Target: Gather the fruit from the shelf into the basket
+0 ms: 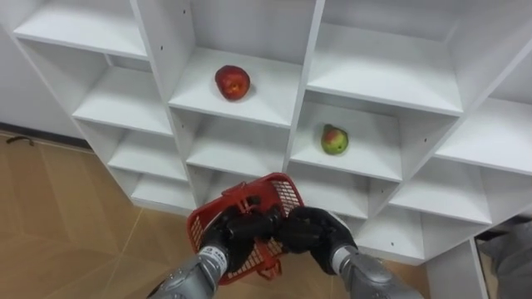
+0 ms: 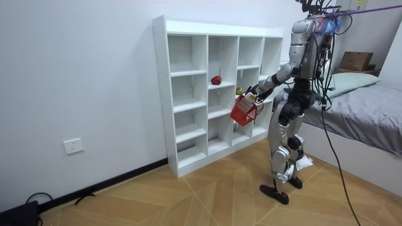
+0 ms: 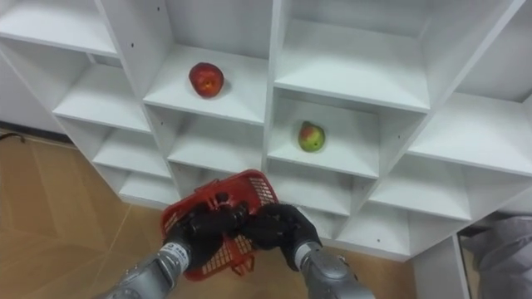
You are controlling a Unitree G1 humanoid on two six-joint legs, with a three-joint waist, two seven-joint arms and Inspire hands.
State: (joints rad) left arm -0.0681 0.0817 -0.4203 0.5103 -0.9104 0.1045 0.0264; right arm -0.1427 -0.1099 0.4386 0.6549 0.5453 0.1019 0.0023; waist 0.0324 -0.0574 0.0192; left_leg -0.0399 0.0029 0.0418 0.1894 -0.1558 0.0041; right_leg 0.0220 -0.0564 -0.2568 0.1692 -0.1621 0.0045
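Note:
A red apple (image 1: pixel 233 81) lies in an upper middle compartment of the white closet (image 1: pixel 312 50). A green-red pear (image 1: pixel 334 139) lies one compartment lower and to the right. Below them, in front of the shelves, I hold a red mesh basket (image 1: pixel 270 193), tilted, with nothing visible inside it. My left hand (image 1: pixel 223 235) and right hand (image 1: pixel 309 228) are both curled on its handle and rim, close together. In the room view I stand facing the closet, the basket (image 2: pixel 244 111) held out at waist height and the apple (image 2: pixel 216 80) on its shelf.
The other closet compartments (image 3: pixel 349 66) hold nothing. Wooden floor (image 1: pixel 58 224) lies to the left. A bed (image 2: pixel 367 116) stands close behind me with a cardboard box (image 2: pixel 355 61) beyond it. A grey edge of the bed (image 1: pixel 511 249) shows at lower right.

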